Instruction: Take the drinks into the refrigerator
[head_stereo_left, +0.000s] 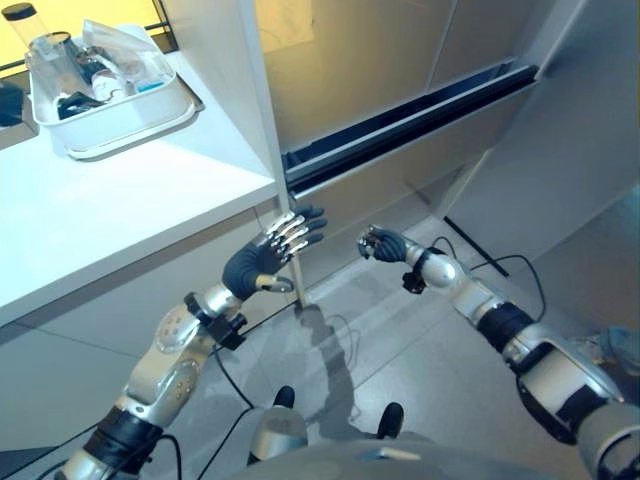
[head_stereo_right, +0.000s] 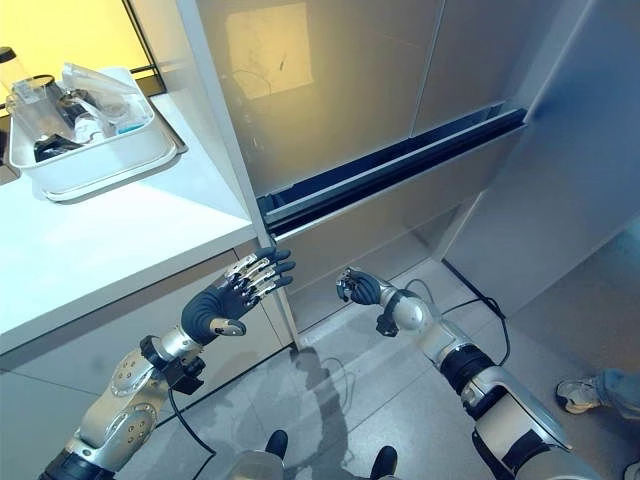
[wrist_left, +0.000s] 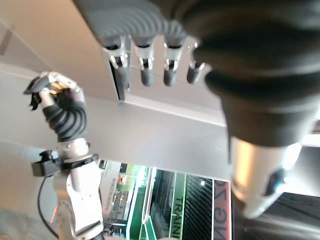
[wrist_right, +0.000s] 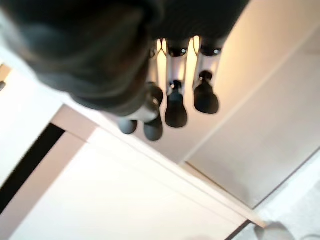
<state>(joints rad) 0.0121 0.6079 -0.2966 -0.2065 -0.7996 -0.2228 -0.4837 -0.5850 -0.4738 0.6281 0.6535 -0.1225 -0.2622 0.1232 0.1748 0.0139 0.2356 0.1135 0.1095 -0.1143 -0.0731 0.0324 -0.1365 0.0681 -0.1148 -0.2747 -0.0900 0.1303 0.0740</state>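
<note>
Left eye view: the drinks (head_stereo_left: 75, 62) sit in a white tray (head_stereo_left: 130, 125) on the white bench (head_stereo_left: 120, 200) at 10 o'clock, well apart from both hands. The refrigerator (head_stereo_left: 400, 70) fills 12 to 2 o'clock with its upper doors closed. The dark gap (head_stereo_left: 410, 120) beneath them is a slightly open drawer. The left hand (head_stereo_left: 268, 258) has straight, released fingers near the refrigerator's lower corner. The right hand (head_stereo_left: 383, 244) is clenched and holds nothing.

Right eye view: a person's shoe (head_stereo_right: 580, 393) shows on the floor at 4 o'clock. Judging by this, no drink is lifted, but the refrigerator's lower drawer is open.

Left wrist view: the fingers (wrist_left: 147, 72) hang straight before a grey panel, with the clenched right hand across from them.

Right wrist view: the curled fingers (wrist_right: 175, 107) point at pale refrigerator panels. The tray's contents are crowded and cut off, so I cannot count the drinks.
</note>
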